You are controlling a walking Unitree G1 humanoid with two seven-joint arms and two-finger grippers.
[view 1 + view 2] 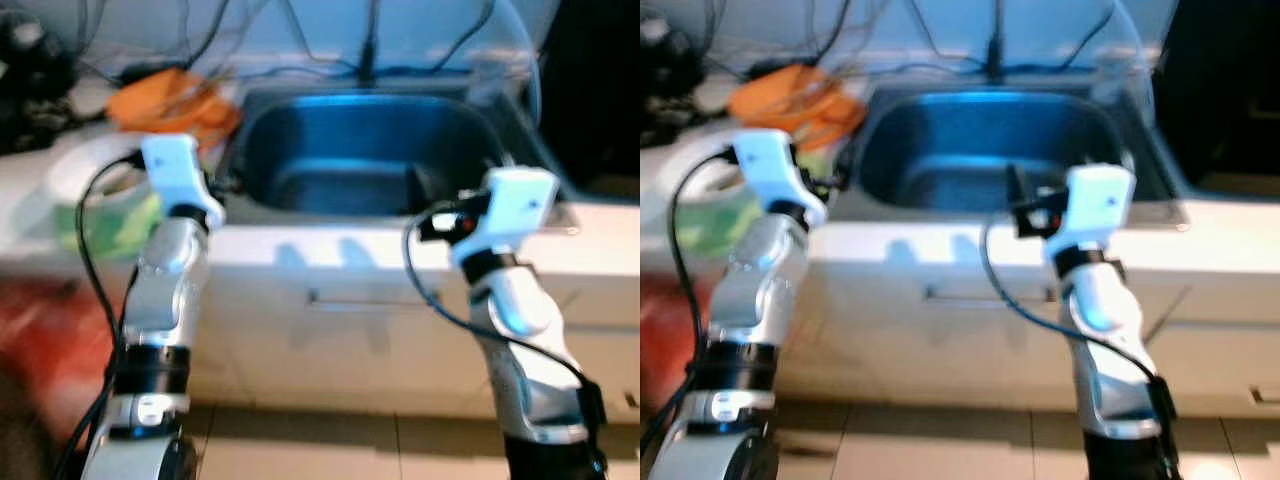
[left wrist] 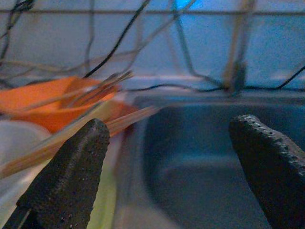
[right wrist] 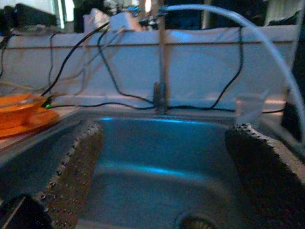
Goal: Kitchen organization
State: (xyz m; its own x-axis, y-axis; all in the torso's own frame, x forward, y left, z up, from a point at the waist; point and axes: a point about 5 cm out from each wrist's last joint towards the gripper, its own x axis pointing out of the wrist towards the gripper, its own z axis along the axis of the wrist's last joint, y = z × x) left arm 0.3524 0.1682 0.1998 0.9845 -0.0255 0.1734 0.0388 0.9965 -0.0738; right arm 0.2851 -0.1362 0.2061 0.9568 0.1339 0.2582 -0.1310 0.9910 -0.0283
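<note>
Both pincers gape — left pincer (image 2: 171, 176) by the sink's left edge, right pincer (image 3: 167, 176) over the sink (image 1: 300, 140) (blurred; drain cut off).

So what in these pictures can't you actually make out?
- Red shape at the left edge, left eye view: blurred and cut off, cannot be identified.
- Green-and-white container on the counter: the left arm hides part; contents unclear.
- Sink drain, right wrist view: cut by the frame edge.
- Orange dishes, left wrist view: blurred, with the left tool finger in front.
</note>
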